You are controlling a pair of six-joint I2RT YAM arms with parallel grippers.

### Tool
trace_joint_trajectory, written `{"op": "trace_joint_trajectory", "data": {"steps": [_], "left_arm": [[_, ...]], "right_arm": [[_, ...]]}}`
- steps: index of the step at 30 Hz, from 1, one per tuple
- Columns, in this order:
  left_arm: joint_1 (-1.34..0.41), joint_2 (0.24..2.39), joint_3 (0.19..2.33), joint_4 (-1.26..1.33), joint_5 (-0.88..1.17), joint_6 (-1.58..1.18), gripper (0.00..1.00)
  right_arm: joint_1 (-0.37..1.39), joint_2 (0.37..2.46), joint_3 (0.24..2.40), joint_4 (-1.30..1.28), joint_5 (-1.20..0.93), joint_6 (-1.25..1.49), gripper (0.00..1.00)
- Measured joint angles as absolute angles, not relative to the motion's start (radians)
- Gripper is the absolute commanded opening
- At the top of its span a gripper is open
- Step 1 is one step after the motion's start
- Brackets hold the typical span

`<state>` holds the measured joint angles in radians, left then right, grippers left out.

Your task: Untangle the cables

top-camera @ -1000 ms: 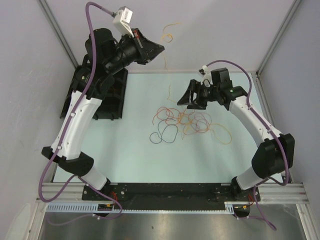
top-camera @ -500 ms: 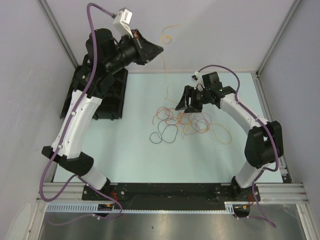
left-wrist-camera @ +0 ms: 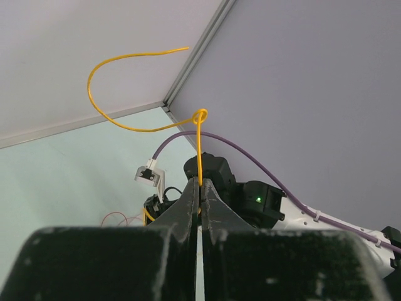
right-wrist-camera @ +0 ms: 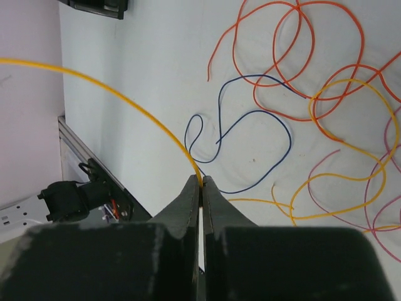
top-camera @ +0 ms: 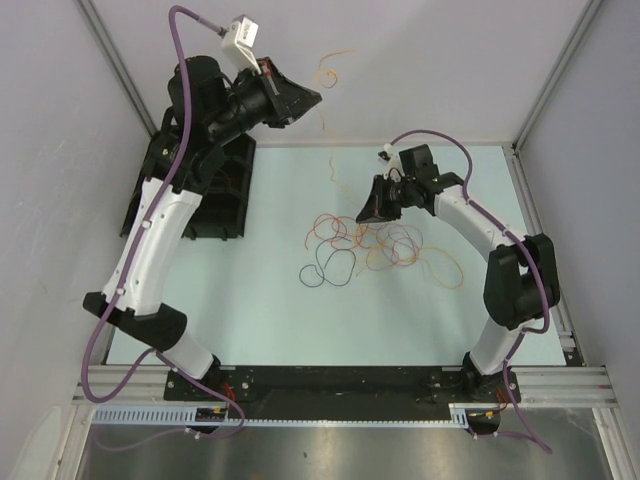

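Note:
The cables lie as a loose tangle (top-camera: 378, 243) of orange, red, yellow and pinkish loops in mid-table, with a dark cable (top-camera: 330, 268) at its left. My left gripper (top-camera: 318, 96) is raised high at the back, shut on a yellow cable (left-wrist-camera: 198, 147) that curls above its tips (left-wrist-camera: 200, 183). That yellow strand hangs down toward my right gripper (top-camera: 365, 213), which sits just above the tangle's back edge. In the right wrist view the right gripper (right-wrist-camera: 201, 182) is shut on the yellow cable (right-wrist-camera: 125, 100), with the dark cable (right-wrist-camera: 276, 122) and orange loops (right-wrist-camera: 294, 63) on the table below.
A black rack (top-camera: 215, 200) stands at the table's back left, under the left arm. Grey enclosure walls and metal posts (top-camera: 553, 75) close in the back and sides. The black base rail (top-camera: 340, 380) runs along the near edge.
My right gripper moved down and slightly left toward the hanging yellow strand and went from open to shut on it. The left gripper stayed high, shifting only slightly.

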<state>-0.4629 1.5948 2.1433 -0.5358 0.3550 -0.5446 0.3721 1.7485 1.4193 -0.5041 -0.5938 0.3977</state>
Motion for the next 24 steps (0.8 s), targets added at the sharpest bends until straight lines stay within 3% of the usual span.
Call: {"op": "trace_joint_trajectory", "data": {"steps": [4,12,24], "left_arm": [[-0.455,1.595,2.123,-0.532,0.365,-0.550,0.00],[-0.455,1.594,2.018,-0.528,0.422,-0.559,0.00],[-0.460,1.594,1.932,-0.519,0.486,-0.569,0.00]], "right_arm": [[0.372,1.755,1.507,-0.552,-0.596,0.399,0.00],[0.372,1.739,1.896,-0.560,-0.667,0.432,0.00],[0.376,1.642,1.861,-0.521,-0.819,0.499,0.00]]}}
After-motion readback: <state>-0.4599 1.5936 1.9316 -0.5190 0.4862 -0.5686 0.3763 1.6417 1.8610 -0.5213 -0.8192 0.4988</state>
